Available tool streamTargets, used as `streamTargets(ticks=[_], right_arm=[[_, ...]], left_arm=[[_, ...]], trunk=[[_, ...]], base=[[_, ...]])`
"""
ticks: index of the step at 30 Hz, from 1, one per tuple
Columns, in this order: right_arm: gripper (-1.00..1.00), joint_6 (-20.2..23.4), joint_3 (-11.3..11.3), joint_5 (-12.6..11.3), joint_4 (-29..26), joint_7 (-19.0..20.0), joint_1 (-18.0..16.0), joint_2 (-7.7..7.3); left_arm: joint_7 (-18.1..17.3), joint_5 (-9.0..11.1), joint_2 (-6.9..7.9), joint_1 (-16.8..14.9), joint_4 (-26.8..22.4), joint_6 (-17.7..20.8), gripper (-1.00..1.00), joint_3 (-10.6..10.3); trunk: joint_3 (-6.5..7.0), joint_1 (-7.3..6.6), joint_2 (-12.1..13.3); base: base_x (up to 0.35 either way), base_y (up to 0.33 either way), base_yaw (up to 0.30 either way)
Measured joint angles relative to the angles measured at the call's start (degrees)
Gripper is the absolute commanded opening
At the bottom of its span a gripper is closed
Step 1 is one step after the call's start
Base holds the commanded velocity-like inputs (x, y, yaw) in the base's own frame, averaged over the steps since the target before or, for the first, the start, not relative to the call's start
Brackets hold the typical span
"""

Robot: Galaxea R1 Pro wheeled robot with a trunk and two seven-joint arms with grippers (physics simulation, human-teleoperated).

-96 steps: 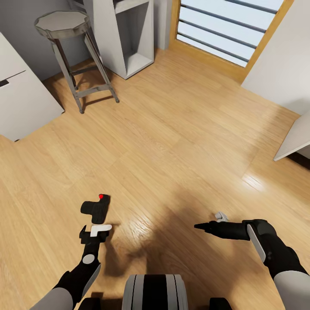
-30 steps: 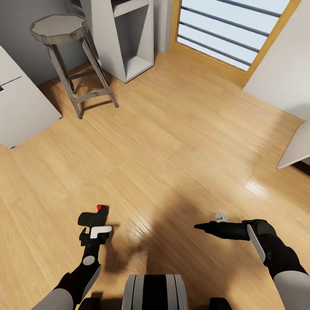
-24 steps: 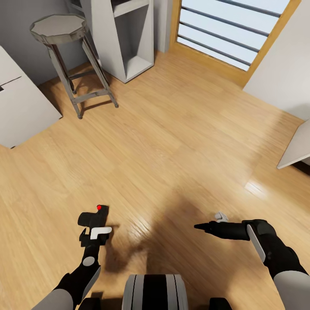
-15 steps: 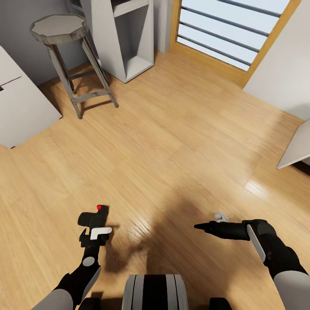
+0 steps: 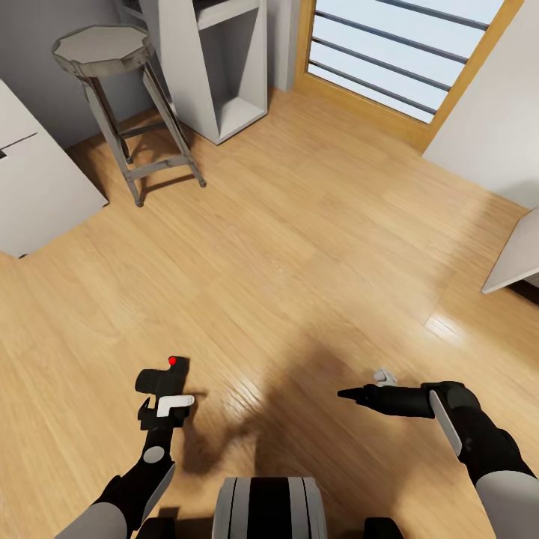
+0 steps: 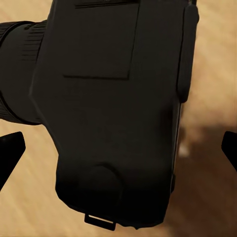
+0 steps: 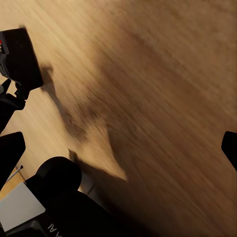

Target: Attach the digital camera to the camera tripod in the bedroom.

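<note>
**Left pincer open around digital camera above wood floor**

Left pincer [image 5: 166, 397] is open above the light wood floor [image 5: 299, 247], its fingers wide apart on either side of the digital camera. In the head view the left arm reaches forward from the lower left corner, forearm rising toward the pincer, which points away from the robot. The camera sits at the far end of the pincer, its red button [image 5: 172, 361] at the upper far corner. Its body runs roughly along the line of the arm, with a stub projecting to the robot's left.

In the left wrist view the digital camera [image 6: 113, 113] appears close up. One of its flat sides faces the lens, and the ribbed lens barrel [image 6: 19, 74] projects sideways from the body. Both fingertips [image 6: 10, 153] show at the frame edges.

Right pincer [image 5: 359, 393] points toward the robot's left, its arm coming in from the lower right with the forearm roughly level. Its dark fingers taper to a point; whether they are parted or together cannot be told.

A grey stool [image 5: 112, 82], a grey shelf unit [image 5: 217, 67] and a wood-framed window [image 5: 404, 52] stand at the far side of the room.
</note>
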Motion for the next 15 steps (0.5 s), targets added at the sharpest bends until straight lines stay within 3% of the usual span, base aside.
streamTargets(ticks=[3,4,15], right_arm=[[1.00,0.0,0.0,0.0,0.0,0.0,0.0,0.01],[1.00,0.0,0.0,0.0,0.0,0.0,0.0,0.01],[1.00,0.0,0.0,0.0,0.0,0.0,0.0,0.01]], left_arm=[[0.0,0.0,-0.02,0.0,0.0,0.0,1.00,0.0],[0.0,0.0,-0.01,0.0,0.0,0.0,-1.00,0.0],[-0.9,0.4,0.03,0.0,0.1,0.0,-1.00,0.1]], trunk=[[0.00,0.00,0.0],[0.00,0.00,0.0],[0.00,0.00,0.0]], base=[[0.000,0.000,0.000],[0.000,0.000,0.000],[0.000,0.000,0.000]])
